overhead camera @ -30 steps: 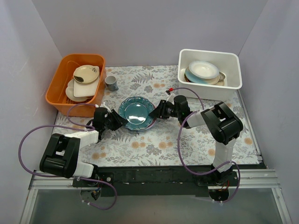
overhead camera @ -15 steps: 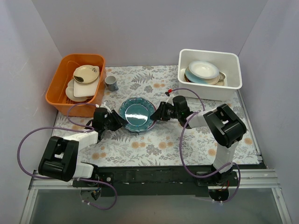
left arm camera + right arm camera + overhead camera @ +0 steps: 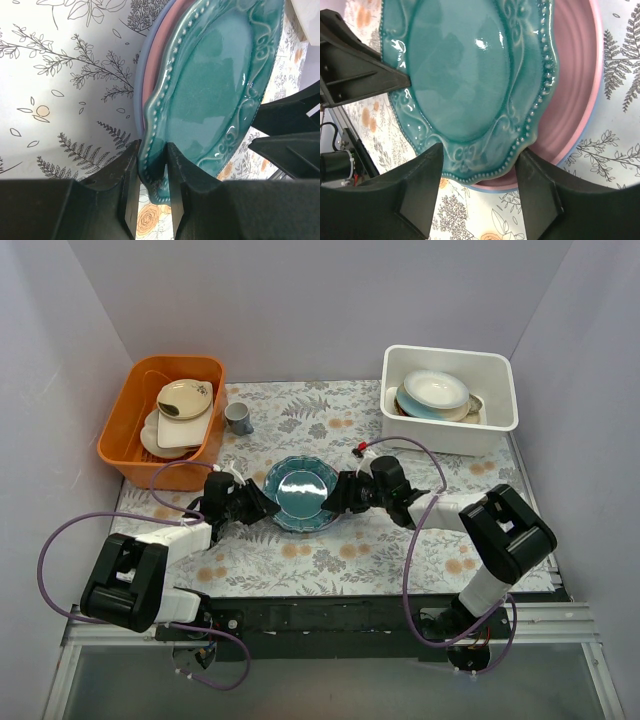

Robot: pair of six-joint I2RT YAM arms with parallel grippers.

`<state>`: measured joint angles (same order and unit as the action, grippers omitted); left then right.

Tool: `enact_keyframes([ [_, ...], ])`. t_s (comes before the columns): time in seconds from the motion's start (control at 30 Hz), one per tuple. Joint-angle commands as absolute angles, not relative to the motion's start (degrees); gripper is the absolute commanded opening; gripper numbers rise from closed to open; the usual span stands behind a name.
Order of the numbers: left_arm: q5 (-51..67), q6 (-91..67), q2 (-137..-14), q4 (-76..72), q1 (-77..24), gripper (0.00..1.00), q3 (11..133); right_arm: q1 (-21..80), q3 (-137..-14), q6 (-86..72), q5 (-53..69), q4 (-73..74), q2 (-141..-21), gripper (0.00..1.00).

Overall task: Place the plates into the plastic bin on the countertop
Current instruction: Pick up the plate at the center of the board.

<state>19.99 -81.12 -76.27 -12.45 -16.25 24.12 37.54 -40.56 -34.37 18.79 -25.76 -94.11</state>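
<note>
A teal scalloped plate (image 3: 303, 492) is held tilted over the middle of the floral countertop (image 3: 330, 550). My left gripper (image 3: 262, 505) is shut on its left rim; in the left wrist view the jaws (image 3: 154, 167) pinch the teal plate (image 3: 215, 85). Under it lie a pinkish plate (image 3: 575, 95) and a light blue plate (image 3: 141, 85). My right gripper (image 3: 345, 493) is open at the teal plate's right edge, its fingers (image 3: 420, 185) spread either side of the rim (image 3: 470, 85). The white plastic bin (image 3: 450, 437) at back right holds several stacked plates (image 3: 435, 390).
An orange tub (image 3: 120, 440) with beige dishes (image 3: 183, 400) stands at back left. A small grey cup (image 3: 238, 418) sits beside it. Grey walls close in the sides and back. Purple cables loop near both arms.
The teal plate has shifted a little right and nearer, still in my left gripper. My right arm has swung outward, its gripper staying at the plate's right edge.
</note>
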Motion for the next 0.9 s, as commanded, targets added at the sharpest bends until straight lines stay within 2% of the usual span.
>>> enact_keyframes([
  [0.0, 23.82, -79.36, -75.41, -15.12, -18.19, 0.00, 26.28, 40.43, -39.55, -38.49, 31.10, -44.02, -92.10, 0.66],
  [0.1, 24.17, -79.37, -75.67, -15.38, -18.11, 0.00, 26.28, 40.43, -38.23, -42.88, 33.21, -52.54, -94.48, 0.65],
  [0.27, 24.00, -79.28, -75.32, -15.12, -18.19, 0.00, 26.02, 40.43, -36.57, -49.12, 35.68, -66.67, -98.17, 0.49],
  [0.4, 24.08, -79.19, -75.32, -15.21, -18.19, 0.00, 25.58, 40.43, -36.83, -51.41, 35.86, -68.91, -99.32, 0.36],
  [0.43, 24.08, -79.28, -75.32, -15.29, -18.19, 0.00, 25.58, 40.43, -36.83, -51.42, 35.60, -68.82, -99.06, 0.25],
  [0.5, 24.00, -79.28, -75.32, -15.29, -18.19, 0.00, 25.58, 40.43, -36.83, -51.33, 35.25, -68.03, -98.88, 0.13],
  [0.53, 24.08, -79.28, -75.32, -15.29, -18.19, 0.00, 25.58, 40.43, -36.91, -51.15, 35.33, -68.03, -98.62, 0.02],
  [0.87, 23.38, -78.75, -73.83, -13.54, -18.19, 0.01, 26.54, 40.43, -37.27, -48.25, 33.84, -61.79, -94.57, 0.01],
])
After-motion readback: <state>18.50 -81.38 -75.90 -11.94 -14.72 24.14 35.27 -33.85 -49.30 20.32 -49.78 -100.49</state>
